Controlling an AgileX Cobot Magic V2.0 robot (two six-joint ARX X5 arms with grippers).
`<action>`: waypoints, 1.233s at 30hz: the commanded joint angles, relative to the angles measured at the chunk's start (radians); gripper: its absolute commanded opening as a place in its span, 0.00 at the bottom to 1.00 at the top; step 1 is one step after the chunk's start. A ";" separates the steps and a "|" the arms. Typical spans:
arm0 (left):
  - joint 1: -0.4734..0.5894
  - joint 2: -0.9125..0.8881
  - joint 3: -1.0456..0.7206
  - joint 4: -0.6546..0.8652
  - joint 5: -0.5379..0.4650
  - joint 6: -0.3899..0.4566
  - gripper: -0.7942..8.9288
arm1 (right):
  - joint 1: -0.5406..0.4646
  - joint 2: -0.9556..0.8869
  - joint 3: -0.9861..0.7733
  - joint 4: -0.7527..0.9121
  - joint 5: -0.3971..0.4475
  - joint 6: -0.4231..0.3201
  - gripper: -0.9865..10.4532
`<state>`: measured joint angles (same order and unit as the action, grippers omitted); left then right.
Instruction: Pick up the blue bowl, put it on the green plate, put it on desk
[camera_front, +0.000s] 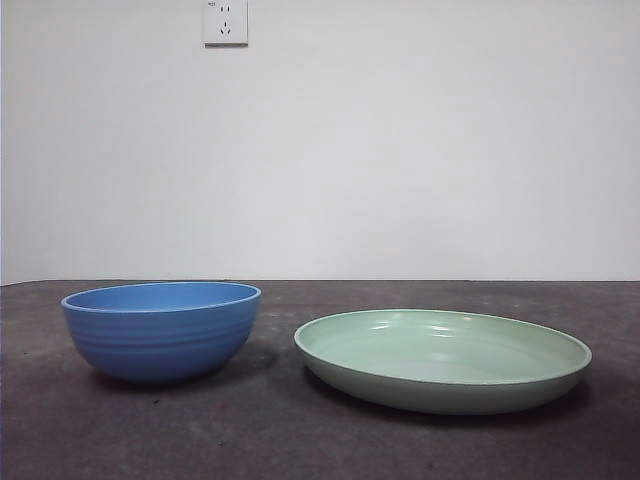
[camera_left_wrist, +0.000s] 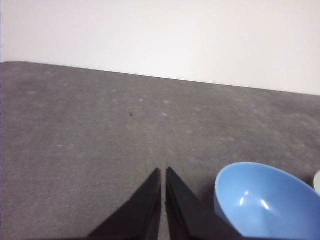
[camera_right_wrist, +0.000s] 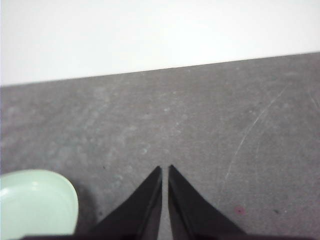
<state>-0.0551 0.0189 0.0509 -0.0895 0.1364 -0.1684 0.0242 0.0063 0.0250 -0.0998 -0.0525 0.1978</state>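
Observation:
The blue bowl (camera_front: 161, 330) stands upright on the desk (camera_front: 320, 440) at the left in the front view. The green plate (camera_front: 443, 358) lies flat to its right, a small gap between them. Both are empty. My left gripper (camera_left_wrist: 163, 171) is shut and empty, with the bowl (camera_left_wrist: 267, 205) close beside it. My right gripper (camera_right_wrist: 165, 169) is shut and empty, with part of the plate (camera_right_wrist: 35, 202) showing off to one side. Neither arm shows in the front view.
A white wall stands behind the desk, with a wall socket (camera_front: 225, 22) high on it. The desk's far edge meets the wall well behind the bowl and plate.

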 joint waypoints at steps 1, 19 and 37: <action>-0.001 0.024 0.064 0.019 -0.014 -0.044 0.10 | 0.000 0.004 0.049 0.015 0.008 0.086 0.10; -0.002 0.578 0.687 -0.096 0.062 -0.069 0.10 | 0.000 0.341 0.463 -0.069 -0.111 0.157 0.10; -0.085 0.989 1.040 -0.485 0.430 0.021 0.10 | 0.126 0.833 0.894 -0.335 -0.546 0.018 0.10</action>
<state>-0.1352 1.0023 1.0668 -0.5797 0.5560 -0.1730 0.1448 0.8246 0.9043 -0.4339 -0.5777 0.2337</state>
